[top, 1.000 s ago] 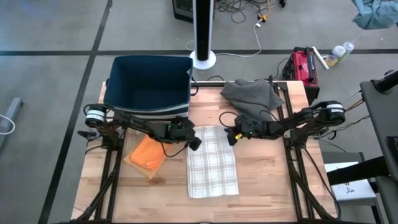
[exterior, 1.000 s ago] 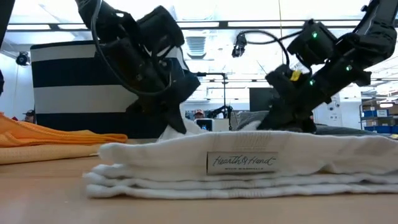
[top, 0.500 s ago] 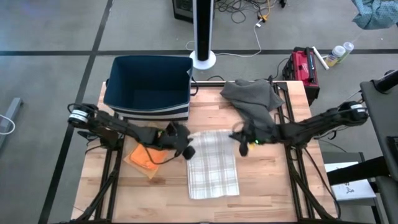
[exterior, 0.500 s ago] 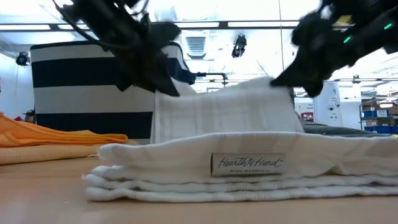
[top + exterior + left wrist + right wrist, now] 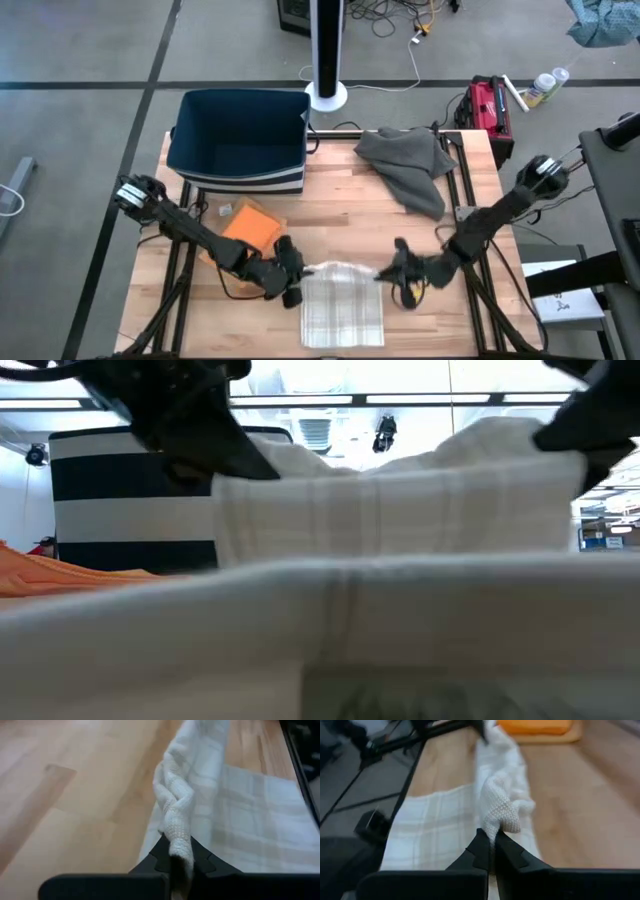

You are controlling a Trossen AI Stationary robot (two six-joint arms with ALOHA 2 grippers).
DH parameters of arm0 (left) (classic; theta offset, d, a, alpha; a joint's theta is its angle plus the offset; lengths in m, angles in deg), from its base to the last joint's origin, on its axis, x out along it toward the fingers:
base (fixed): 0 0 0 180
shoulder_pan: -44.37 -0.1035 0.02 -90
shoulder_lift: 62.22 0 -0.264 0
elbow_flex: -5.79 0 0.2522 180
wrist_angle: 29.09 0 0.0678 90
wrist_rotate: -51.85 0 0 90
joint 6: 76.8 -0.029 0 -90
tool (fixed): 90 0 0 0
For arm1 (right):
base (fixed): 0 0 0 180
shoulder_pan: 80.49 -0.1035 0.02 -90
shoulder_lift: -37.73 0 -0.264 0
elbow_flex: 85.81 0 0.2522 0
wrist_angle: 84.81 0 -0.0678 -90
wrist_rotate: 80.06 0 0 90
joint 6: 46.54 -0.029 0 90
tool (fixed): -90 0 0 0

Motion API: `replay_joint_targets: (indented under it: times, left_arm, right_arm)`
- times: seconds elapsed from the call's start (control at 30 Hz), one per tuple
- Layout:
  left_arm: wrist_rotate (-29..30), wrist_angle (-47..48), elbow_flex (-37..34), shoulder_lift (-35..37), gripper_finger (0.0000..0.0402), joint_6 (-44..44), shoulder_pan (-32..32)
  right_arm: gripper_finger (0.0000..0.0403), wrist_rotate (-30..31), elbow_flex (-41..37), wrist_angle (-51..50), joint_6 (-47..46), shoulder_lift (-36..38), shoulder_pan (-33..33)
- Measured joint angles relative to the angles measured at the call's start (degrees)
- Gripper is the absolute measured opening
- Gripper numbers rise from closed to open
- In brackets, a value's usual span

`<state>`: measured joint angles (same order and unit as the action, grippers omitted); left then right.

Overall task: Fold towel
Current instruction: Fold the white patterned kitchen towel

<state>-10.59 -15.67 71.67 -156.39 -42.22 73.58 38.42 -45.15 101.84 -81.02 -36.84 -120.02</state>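
Observation:
The white plaid towel [image 5: 343, 305] lies near the table's front edge. Its far edge [image 5: 400, 500] is raised off the wood between my two grippers, and the rest of it lies flat on the table. My left gripper [image 5: 296, 287] is shut on that edge's left end. My right gripper [image 5: 388, 275] is shut on its right end. In the low view the raised part hangs like a curtain behind a blurred fold of towel close to the camera. My left gripper pinches the bunched left corner of the towel's raised edge [image 5: 176, 840] between its two fingers, slanting down from the table's left. The cloth runs away from the fingers in a thick twisted roll, and its lower part lies on the table. My right gripper pinches the bunched right corner of the same edge [image 5: 496, 825] between its two fingers, slanting down from the table's right. The corner stands up above the fingertips as a crumpled lump. The edge between the two grippers sags a little in the middle.
An orange cloth [image 5: 250, 225] lies to the left of the towel, behind my left arm. A grey cloth [image 5: 405, 165] is heaped at the far right, and a navy bin with a striped side [image 5: 240, 135] stands at the far left.
Both grippers have swung toward the table's near edge and risen a little, carrying the towel's far edge with them. That edge has been lifted clear, and the near part has slid along the table toward its near edge too.

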Motion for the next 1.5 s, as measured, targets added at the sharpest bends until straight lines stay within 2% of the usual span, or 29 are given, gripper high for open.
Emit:
replay_joint_targets:
  times: [0.23,0.4,0.57,0.77,0.9,1.07,1.17,1.27,1.43,1.5]
  left_arm:
    - [-0.5,-2.3,0.0,-4.2,0.0007,1.7,2.5]
    - [-0.1,-1.8,0.0,-4.5,0.0008,1.6,1.4]
    - [0.4,-1.4,0.0,-3.3,0.0008,-1.1,-0.9]
    - [0.5,2.2,0.0,-1.0,0.0008,-5.0,-8.3]
    - [2.4,7.7,0.0,4.0,0.0009,-9.1,-13.9]
    - [3.6,9.7,0.0,11.5,0.0009,-14.9,-17.3]
    - [2.6,10.0,0.0,12.8,0.0007,-15.2,-16.0]
    - [1.5,10.2,-0.4,10.8,0.0006,-14.7,-12.6]
    - [1.9,9.7,-0.5,4.3,0.0006,-10.7,-7.7]
    - [4.4,9.8,-0.5,2.6,0.0006,-9.6,-6.6]
  right_arm:
    - [0.0,0.0,10.4,-0.6,-3.0,-18.3,-2.4]
    - [0.0,0.1,11.3,-0.8,-3.5,-21.1,0.2]
    - [0.0,1.1,9.8,-3.1,1.1,-15.5,3.0]
    - [0.0,6.5,9.6,-18.5,6.9,-4.6,10.3]
    - [0.0,7.9,9.5,-26.6,13.6,1.9,17.4]
    - [0.0,10.2,9.6,-28.3,21.1,8.5,24.3]
    - [0.0,4.1,9.6,-27.3,22.3,10.3,23.9]
    - [0.0,-1.9,9.3,-27.3,20.4,10.5,21.1]
    - [0.0,-3.2,8.5,-26.9,13.7,6.6,15.5]
    - [0.0,-2.9,8.6,-26.1,11.5,4.2,13.6]
